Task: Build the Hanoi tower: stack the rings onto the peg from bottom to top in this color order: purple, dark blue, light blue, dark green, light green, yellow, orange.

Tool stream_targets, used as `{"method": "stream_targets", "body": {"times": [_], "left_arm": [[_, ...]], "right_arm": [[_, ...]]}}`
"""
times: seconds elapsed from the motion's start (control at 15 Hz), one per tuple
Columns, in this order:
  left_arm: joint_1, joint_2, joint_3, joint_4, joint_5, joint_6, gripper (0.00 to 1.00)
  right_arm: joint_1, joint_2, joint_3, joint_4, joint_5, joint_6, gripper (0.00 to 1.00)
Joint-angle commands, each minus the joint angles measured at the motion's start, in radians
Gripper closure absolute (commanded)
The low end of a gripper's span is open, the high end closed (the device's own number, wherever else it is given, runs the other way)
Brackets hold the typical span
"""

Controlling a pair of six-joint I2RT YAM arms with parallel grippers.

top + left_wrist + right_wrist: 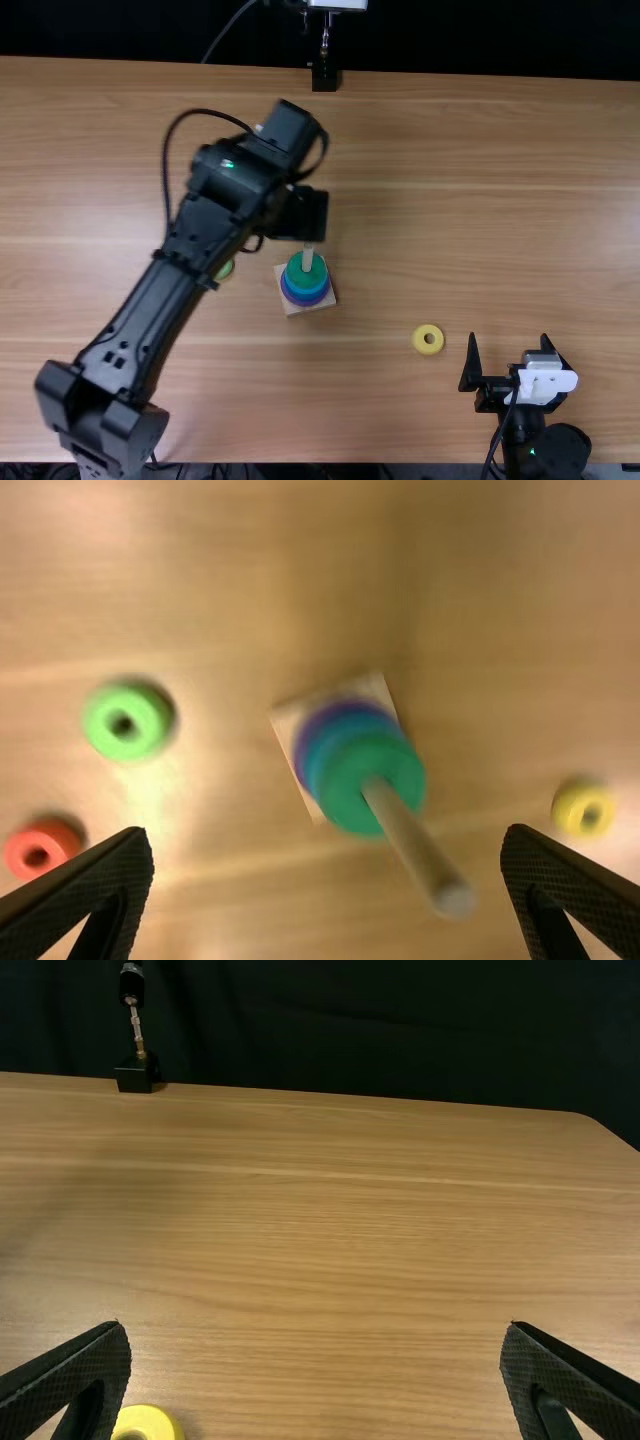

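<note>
The pale wooden peg (420, 847) is standing upright on its square wooden base (378, 690), near the middle of the light brown table (500, 200), and it is carrying the lower part of the tower. I am seeing a round purple ring (304, 745) at the bottom, a round light blue ring (305, 287) above it and a round dark green ring (348, 785) on top; the dark blue is probably sitting between purple and light blue (the edges are blending there). So I am judging four of seven done, in the right order, with three to go. The round light green ring (127, 721) is lying to one side of the base, and the round reddish-orange ring (42, 849) is lying near it. The round yellow ring (428, 339) is lying on the opposite side, nearer my right claw (509, 339). My left claw (325, 832) is hanging above the tower, spread wide and grasping nothing; my right is gaping empty too. Light green is coming next, then yellow, with orange finishing it.
</note>
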Motion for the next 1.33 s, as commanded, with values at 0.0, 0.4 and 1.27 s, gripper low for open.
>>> {"method": "stream_targets", "body": {"times": [0.0,0.4,1.27], "left_arm": [[0.061,-0.094,-0.015,0.062,0.000,0.003,0.00],[0.233,-0.355,-0.431,0.334,0.002,0.048,0.00],[0.273,-0.323,-0.659,0.209,-0.057,0.476,0.00]], "right_arm": [[-0.007,-0.013,-0.064,-0.075,-0.005,0.001,0.00],[-0.007,-0.013,-0.064,-0.075,-0.005,0.001,0.00],[-0.007,-0.013,-0.064,-0.075,-0.005,0.001,0.00]]}}
